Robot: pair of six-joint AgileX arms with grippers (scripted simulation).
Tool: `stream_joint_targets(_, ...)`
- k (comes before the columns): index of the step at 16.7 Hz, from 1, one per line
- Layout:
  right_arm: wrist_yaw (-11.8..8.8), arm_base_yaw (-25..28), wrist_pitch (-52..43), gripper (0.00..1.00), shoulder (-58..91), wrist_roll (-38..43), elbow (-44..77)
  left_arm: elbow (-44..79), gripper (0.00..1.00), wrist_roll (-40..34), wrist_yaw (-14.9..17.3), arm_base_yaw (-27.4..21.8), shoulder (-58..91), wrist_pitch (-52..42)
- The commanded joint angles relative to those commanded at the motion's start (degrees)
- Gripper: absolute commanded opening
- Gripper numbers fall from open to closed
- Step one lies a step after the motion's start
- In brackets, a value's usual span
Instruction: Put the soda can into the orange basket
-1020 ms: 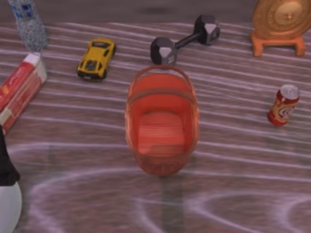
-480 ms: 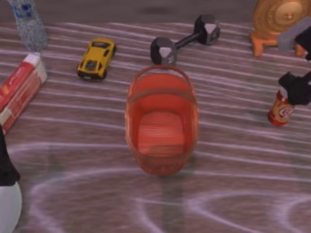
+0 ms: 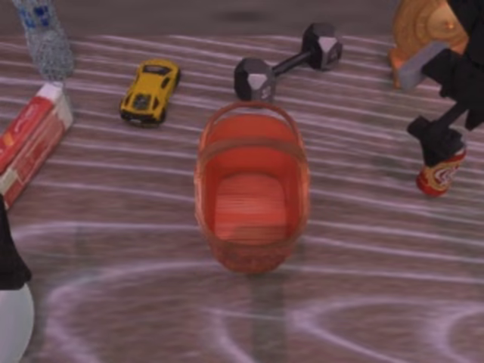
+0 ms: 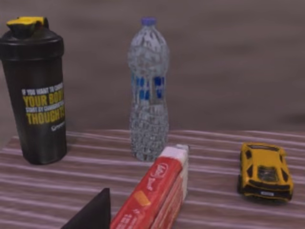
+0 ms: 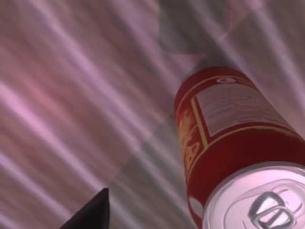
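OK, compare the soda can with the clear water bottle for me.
The soda can is short, opaque red and has a flat silver top; the water bottle is taller, clear and has a small blue cap. The can stands at the table's right side under the right gripper; the bottle stands at the far left. Both are upright.

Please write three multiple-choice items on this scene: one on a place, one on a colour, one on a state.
1. Where is the soda can?
A. inside the orange basket
B. on the table's right side, under the right gripper
C. beside the toy car

2. What colour is the toy car?
A. yellow
B. blue
C. green

3. What state is the orange basket in?
A. tipped over
B. holding the can
C. upright, with nothing in it

Key: 1 B, the right gripper hangs over the can's top, far from the basket. 2 A, its body is yellow in both views. 3 C, only its ribbed bottom shows inside.
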Motion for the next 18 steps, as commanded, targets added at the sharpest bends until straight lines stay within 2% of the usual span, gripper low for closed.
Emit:
stream_joint_targets(5, 0.0, -0.3, 0.3, 1.0, -0.1, 0.0, -0.3, 0.0, 1.0, 0.0, 0.0, 0.0, 0.0, 0.0)
stream_joint_targets(12, 0.0, 0.0, 9.7, 1.0, 2.3, 0.1, -7.3, 0.0, 1.0, 0.0, 0.0, 0.0, 0.0, 0.0)
stream_joint_targets(16, 0.0, 0.1, 10.0, 1.0, 2.4, 0.1, -7.5, 0.0, 1.0, 0.0, 0.0, 0.0, 0.0, 0.0)
stream_joint_targets(18, 0.0, 0.1, 10.0, 0.85, 2.4, 0.1, -7.5, 0.0, 1.0, 0.0, 0.0, 0.0, 0.0, 0.0)
